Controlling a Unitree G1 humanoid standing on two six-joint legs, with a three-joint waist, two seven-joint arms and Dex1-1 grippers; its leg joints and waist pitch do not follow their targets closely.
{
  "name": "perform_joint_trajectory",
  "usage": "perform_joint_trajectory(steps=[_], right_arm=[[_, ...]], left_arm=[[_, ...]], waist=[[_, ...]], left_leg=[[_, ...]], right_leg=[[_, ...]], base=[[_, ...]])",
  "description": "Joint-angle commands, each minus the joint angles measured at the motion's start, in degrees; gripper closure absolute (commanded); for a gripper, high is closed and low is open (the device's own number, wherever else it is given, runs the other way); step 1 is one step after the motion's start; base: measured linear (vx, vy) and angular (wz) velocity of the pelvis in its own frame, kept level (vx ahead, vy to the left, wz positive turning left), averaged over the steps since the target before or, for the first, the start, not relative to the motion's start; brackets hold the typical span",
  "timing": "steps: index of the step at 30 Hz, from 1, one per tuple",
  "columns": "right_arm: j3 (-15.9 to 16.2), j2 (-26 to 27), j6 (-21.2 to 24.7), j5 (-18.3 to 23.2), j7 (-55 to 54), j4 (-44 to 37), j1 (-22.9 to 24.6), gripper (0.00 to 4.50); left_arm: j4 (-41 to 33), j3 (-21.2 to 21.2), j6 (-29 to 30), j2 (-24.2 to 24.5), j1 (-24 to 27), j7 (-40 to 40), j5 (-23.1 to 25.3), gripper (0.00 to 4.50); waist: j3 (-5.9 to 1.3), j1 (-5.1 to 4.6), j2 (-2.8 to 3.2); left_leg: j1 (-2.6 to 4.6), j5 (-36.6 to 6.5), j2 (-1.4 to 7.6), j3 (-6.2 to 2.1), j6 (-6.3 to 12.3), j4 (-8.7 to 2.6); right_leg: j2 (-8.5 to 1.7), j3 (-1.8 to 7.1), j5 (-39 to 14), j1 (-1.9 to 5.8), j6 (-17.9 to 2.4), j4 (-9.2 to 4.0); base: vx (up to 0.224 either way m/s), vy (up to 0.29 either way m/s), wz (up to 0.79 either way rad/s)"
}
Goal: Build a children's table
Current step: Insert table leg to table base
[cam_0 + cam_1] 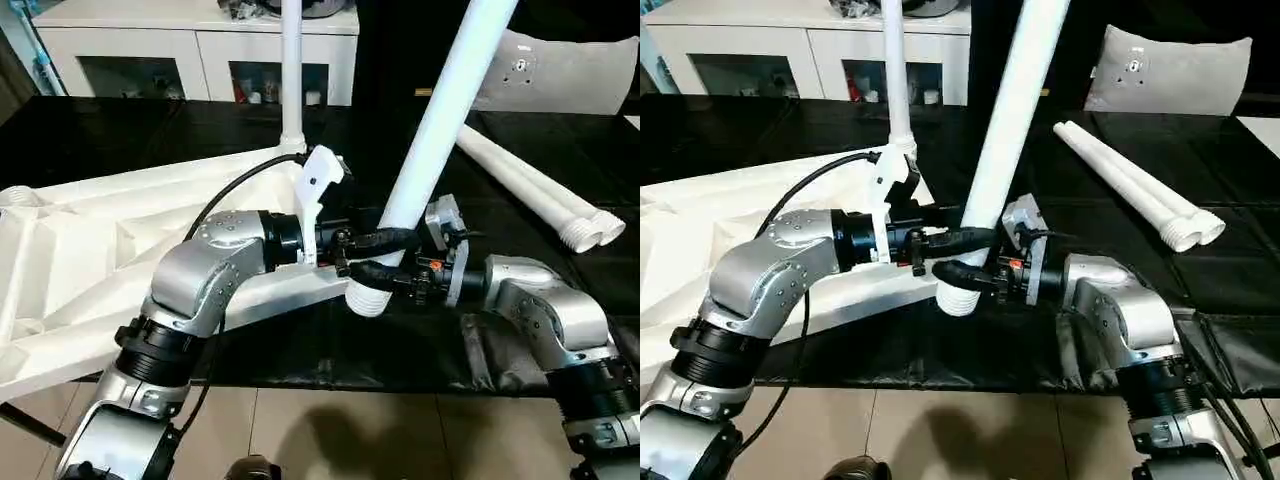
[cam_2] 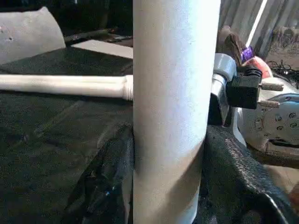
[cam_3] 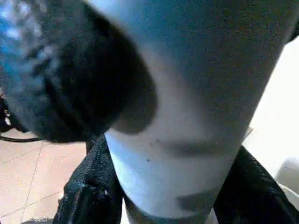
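Left eye view: table top [image 1: 70,260] lies underside-up on the dark bench [image 1: 520,130], to the left of both end effectors. One leg [image 1: 291,70] already stands upright in the far corner socket, just behind the left end effector [image 1: 362,245]. Second leg [image 1: 440,130] is in the air, tilted, threaded end down near the bench's front edge, not in any socket yet. Left end effector pinches this leg near its lower end; left wrist view shows black fingers [image 2: 112,186] pressed on either side of the tube. Right end effector [image 1: 392,275] comes in from the opposite side, just below the left one, fingers [image 3: 88,196] flanking the same tube; it looks clamped on, though contact is hard to confirm. Two more legs [image 1: 540,195] lie side by side on the bench, well beyond the right end effector, untouched.

Judgement: roughly one of four legs done. Left: seat the held leg in a socket, then the two spare ones, then flip the table upright.
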Motion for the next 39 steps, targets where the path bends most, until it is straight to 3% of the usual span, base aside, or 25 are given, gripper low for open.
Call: perform_joint_trajectory(steps=[1, 5, 7, 11, 12, 14, 16, 17, 19, 23, 25, 27, 28, 29, 30, 33, 35, 37, 38, 39], right_arm=[[-1.54, -0.18, -0.15, -0.44, -1.18, 0.87, -0.45, 2.54], [-1.68, 0.0, -0.35, -0.5, -1.47, 0.89, -0.39, 2.55], [-1.88, 0.15, -0.65, -0.56, -1.9, 0.99, -0.35, 2.55], [-2.88, 0.76, 0.04, 0.15, -3.33, 1.21, -0.23, 2.55], [-3.52, 1.1, 0.58, 0.79, -3.87, 1.11, -0.1, 2.55], [-4.06, 1.47, 0.44, 1.25, -4.23, 0.86, 0.09, 2.55], [-5.86, 3.3, -1.39, 2.17, -6.47, -0.8, 1.32, 2.55], [-5.86, 3.3, -1.39, 2.17, -6.47, -0.8, 1.32, 2.55], [-7.04, 4.35, -0.87, 3.06, -8.34, -1.57, 1.68, 2.55], [-7.12, 4.19, 0.11, 2.83, -9.85, -3.82, 3.01, 2.56], [-7.25, 3.89, 0.62, 2.5, -10.72, -4.47, 3.64, 2.57], [-7.86, 3.68, 0.42, 1.62, -12.46, -4.96, 4.71, 2.58], [-8.42, 3.78, 0.37, 1.35, -13.66, -5.21, 5.21, 2.58], [-9.55, 4.04, 0.2, 0.6, -16.53, -5.79, 6.13, 2.58], [-9.88, 4.13, -0.16, -0.08, -18.02, -6.29, 6.69, 2.58], [-9.81, 4.17, -1.89, -3.67, -22.98, -8.59, 8.7, 2.58], [-11.06, 5.54, -1.63, -5.67, -28.8, -11.04, 10.11, 2.58], [-12.24, 6.78, 0.21, -6.29, -33.33, -13.99, 11.33, 2.58], [-13.25, 7.82, 2.14, -5.97, -36.13, -16.15, 12.12, 2.58], [-14.25, 9.14, 3.59, -5.44, -38.84, -19.32, 13.54, 2.58]], left_arm=[[-4.12, -1.62, 1.65, 0.51, 0.52, -5.09, -3.62, 2.06], [-4.89, -2.5, 1.85, 0.9, 0.95, -6.28, -3.87, 1.92], [-5.07, -2.79, 1.8, 0.86, 1.08, -6.67, -3.87, 1.63], [-5.58, -1.07, 2.28, -0.48, 1.69, -7.73, -7.12, 1.37], [-5.79, 0.26, 2.62, -1.43, 2.08, -8.03, -9.19, 1.04], [-5.78, 1.82, 3.41, -2.51, 2.36, -7.83, -11.29, 0.95], [-3.89, 7.42, 3.02, -7.19, 2.53, -4.5, -15.76, 0.85], [-3.89, 7.42, 3.02, -7.19, 2.53, -4.5, -15.76, 0.72], [-0.85, 11.62, 2.36, -10.31, 1.82, -1.13, -18.42, 0.5], [2.58, 16.85, 1.64, -12.06, 0.84, 2.53, -21.03, 0.46], [2.84, 16.96, 1.07, -11.03, 1.03, 2.62, -19.56, 0.46], [3.86, 15.87, -0.75, -8.69, 1.35, 3.06, -14.48, 0.46], [4.36, 15.31, -1.92, -7.62, 1.54, 3.13, -12.13, 0.46], [5.47, 13.71, -3.68, -5.23, 1.9, 4.0, -7.86, 0.46], [5.91, 12.51, -5.4, -3.9, 2.21, 5.29, -5.0, 0.46], [6.31, 10.66, -7.43, -1.52, 3.55, 10.11, 0.14, 0.46], [4.73, 11.25, -7.18, -1.37, 5.7, 14.81, 1.8, 0.46], [1.65, 12.07, -6.94, -1.65, 8.7, 17.78, 2.86, 0.46], [-0.56, 12.32, -7.48, -1.82, 10.96, 19.18, 4.17, 0.46], [-2.73, 12.23, -9.27, -2.25, 14.12, 22.49, 7.35, 0.46]], waist=[[-4.68, 0.09, -0.58], [-4.58, -0.01, -0.47], [-4.57, -0.03, -0.37], [-4.61, 0.07, -0.5], [-4.61, 0.0, -0.45], [-4.67, 0.03, -0.16], [-4.59, -0.03, -0.32], [-4.6, 0.07, -0.1], [-4.6, 0.15, -0.04], [-4.54, 0.14, 0.11], [-4.55, -0.02, 0.14], [-4.47, -0.26, 0.0], [-4.46, -0.24, 0.47], [-4.44, -0.43, 0.35], [-4.52, -0.24, 1.02], [-4.73, -0.48, 0.97], [-4.81, -0.58, 1.31], [-4.79, -0.57, 1.3], [-4.72, -0.66, 1.21], [-4.65, -0.86, 0.7]], left_leg=[[1.03, -9.07, 2.14, -0.73, 1.56, -3.31], [1.11, -10.06, 2.12, -0.73, 1.17, -3.39], [1.2, -10.68, 2.19, -0.74, 0.91, -3.46], [1.08, -10.4, 2.11, -0.74, 0.81, -3.43], [0.98, -10.52, 2.06, -0.68, 0.88, -3.35], [1.07, -10.77, 2.11, -0.78, 0.8, -3.38], [1.0, -11.08, 2.09, -0.68, 0.78, -3.34], [1.03, -11.36, 2.08, -0.62, 0.83, -3.26], [1.15, -11.96, 1.99, -0.7, 0.66, -3.32], [1.17, -13.32, 1.93, -0.83, 0.13, -3.5], [1.02, -13.28, 1.87, -0.96, 0.26, -3.58], [0.98, -12.95, 1.84, -1.03, 0.26, -3.72], [1.09, -13.05, 1.9, -1.13, 0.16, -3.79], [1.16, -13.21, 1.89, -1.1, -0.14, -3.82], [1.33, -13.26, 1.91, -1.24, -0.69, -3.89], [1.3, -13.03, 2.05, -1.23, -1.39, -3.95], [1.32, -12.32, 2.08, -1.12, -1.58, -3.83], [1.35, -13.15, 2.05, -1.05, -1.47, -3.79], [1.24, -13.08, 2.21, -1.1, -1.34, -4.0], [1.17, -13.15, 2.12, -0.94, -0.93, -4.0]], right_leg=[[-3.87, 2.39, -12.08, 2.85, -10.42, -4.05], [-3.87, 2.42, -12.93, 2.8, -10.42, -4.21], [-3.76, 2.43, -13.23, 2.71, -10.29, -4.26], [-3.84, 2.43, -12.87, 2.86, -10.28, -4.2], [-3.89, 2.43, -12.48, 2.88, -10.68, -4.19], [-3.8, 2.36, -12.36, 2.85, -10.85, -4.15], [-3.84, 2.38, -12.23, 2.87, -11.12, -4.21], [-3.93, 2.43, -12.38, 2.78, -11.25, -4.44], [-3.77, 2.3, -12.84, 2.74, -11.46, -4.48], [-3.62, 2.24, -14.14, 2.95, -10.58, -4.7], [-3.71, 2.23, -15.13, 3.1, -9.04, -4.78], [-3.59, 2.26, -16.2, 3.05, -7.66, -5.03], [-3.56, 2.32, -16.69, 2.89, -7.08, -5.16], [-3.47, 2.36, -16.98, 2.83, -6.38, -5.24], [-3.42, 2.39, -17.05, 2.68, -5.69, -5.15], [-3.38, 2.35, -13.7, 2.81, -6.56, -4.66], [-3.38, 2.43, -11.96, 2.58, -7.42, -4.48], [-3.52, 2.41, -13.13, 2.59, -7.66, -4.55], [-3.53, 2.43, -13.62, 2.6, -7.62, -4.59], [-3.39, 2.46, -14.27, 2.47, -7.19, -4.84]], base=[[0.0, 0.0, 0.0], [0.0, 0.0, 0.0], [0.0, 0.0, 0.0], [0.0, 0.0, 0.0], [0.0, 0.0, 0.0], [0.0, 0.0, 0.0], [0.0, 0.0, 0.0], [0.0, 0.0, 0.0], [0.0, 0.0, 0.0], [0.0, 0.0, 0.0], [0.0, 0.0, 0.0], [0.0, 0.0, 0.0], [0.0, 0.0, 0.0], [0.0, 0.0, 0.0], [0.0, 0.0, 0.0], [0.0, 0.0, 0.0], [0.0, 0.0, 0.0], [0.0, 0.0, 0.0], [0.0, 0.0, 0.0], [0.0, 0.0, 0.0]])
